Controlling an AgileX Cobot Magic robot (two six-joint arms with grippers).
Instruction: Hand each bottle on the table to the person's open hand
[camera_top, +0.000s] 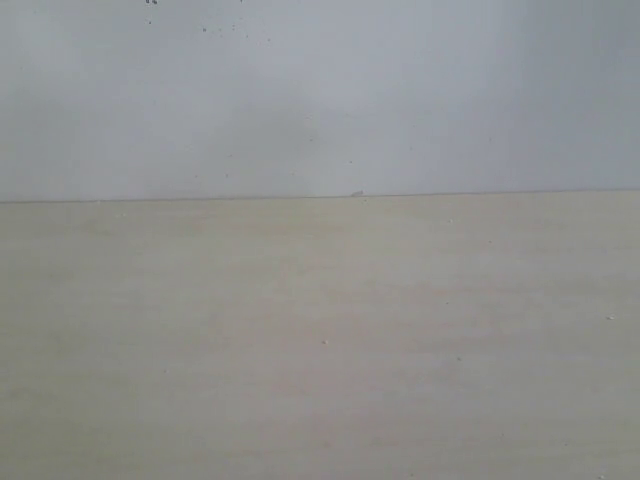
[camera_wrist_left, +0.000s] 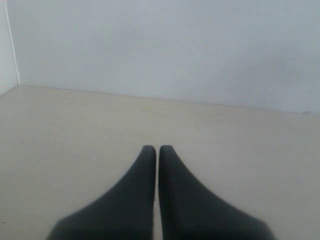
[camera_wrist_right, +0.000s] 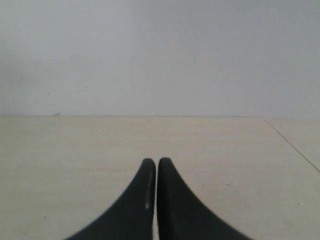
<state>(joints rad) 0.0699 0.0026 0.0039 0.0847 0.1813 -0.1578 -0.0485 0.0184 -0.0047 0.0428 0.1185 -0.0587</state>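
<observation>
The left gripper (camera_wrist_left: 157, 149) is closed, its two black fingers (camera_wrist_left: 132, 200) pressed together along a thin seam, tips aimed at the far edge of the table (camera_wrist_left: 75, 130). The right gripper (camera_wrist_right: 157, 161) matches that pose: its curved dark fingers (camera_wrist_right: 182, 210) meet tip to tip, tapering forward, pointed squarely toward the table's far edge too.

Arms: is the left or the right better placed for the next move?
Neither, visibly: the left fingers and right fingers are both shut over the table, and no bottle or hand shows in any view.
</observation>
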